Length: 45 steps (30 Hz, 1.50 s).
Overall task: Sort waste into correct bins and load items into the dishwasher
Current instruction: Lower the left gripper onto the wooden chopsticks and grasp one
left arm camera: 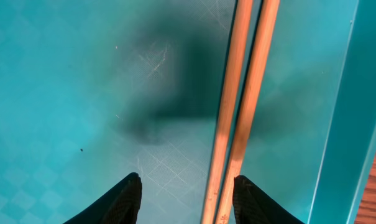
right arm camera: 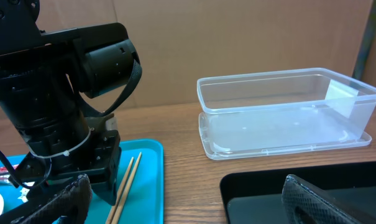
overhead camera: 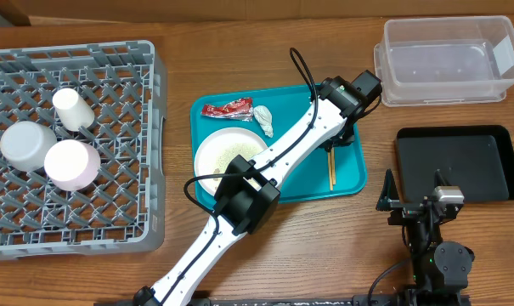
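Note:
On the teal tray (overhead camera: 307, 183) lie a crumpled red wrapper (overhead camera: 227, 109), a white tissue wad (overhead camera: 263, 121) and a white plate (overhead camera: 227, 157) with rice scraps. My left gripper (overhead camera: 338, 138) hangs low over the tray's right side, open, its fingers (left arm camera: 186, 199) either side of the wooden chopsticks (left arm camera: 237, 112), which lie close to the right finger. My right gripper (overhead camera: 414, 189) is open and empty (right arm camera: 191, 208) at the black tray's (overhead camera: 460, 161) left edge. The clear tub (overhead camera: 448, 59) stands at the back right. The dish rack (overhead camera: 112, 212) holds a white cup (overhead camera: 70, 109), a grey-blue bowl (overhead camera: 27, 144) and a pink bowl (overhead camera: 71, 164).
The left arm (overhead camera: 265, 170) stretches diagonally over the teal tray and part of the plate. In the right wrist view the left wrist (right arm camera: 63, 93) stands beside the chopsticks (right arm camera: 125, 186), with the clear tub (right arm camera: 287, 112) and black tray (right arm camera: 256, 193) to the right.

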Each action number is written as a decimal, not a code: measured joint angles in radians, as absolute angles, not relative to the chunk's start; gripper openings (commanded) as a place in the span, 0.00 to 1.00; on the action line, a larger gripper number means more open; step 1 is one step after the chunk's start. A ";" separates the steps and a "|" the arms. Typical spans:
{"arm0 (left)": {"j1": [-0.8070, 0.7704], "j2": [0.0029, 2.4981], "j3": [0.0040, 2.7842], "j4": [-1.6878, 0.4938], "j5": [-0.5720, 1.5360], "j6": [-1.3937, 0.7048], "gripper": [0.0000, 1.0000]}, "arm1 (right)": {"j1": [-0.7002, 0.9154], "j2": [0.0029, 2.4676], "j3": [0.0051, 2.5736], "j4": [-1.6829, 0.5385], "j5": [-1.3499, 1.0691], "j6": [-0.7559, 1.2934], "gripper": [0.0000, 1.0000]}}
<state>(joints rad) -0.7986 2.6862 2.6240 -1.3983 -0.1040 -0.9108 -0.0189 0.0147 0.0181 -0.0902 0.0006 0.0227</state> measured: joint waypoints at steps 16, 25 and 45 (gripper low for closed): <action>-0.799 2.686 2.624 -1.398 -0.110 -0.911 0.49 | -0.019 0.015 0.018 -0.091 0.001 0.023 1.00; -0.799 2.686 2.601 -1.377 -0.110 -0.911 0.50 | -0.019 0.015 0.018 -0.090 0.001 0.023 1.00; -0.798 2.684 2.524 -1.319 -0.109 -0.914 0.04 | -0.019 0.015 0.018 -0.090 0.001 0.022 1.00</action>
<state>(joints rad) -0.7982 2.6839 2.5240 -1.3193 -0.1089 -0.9138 -0.0189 0.0147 0.0181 -0.0898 0.0010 0.0223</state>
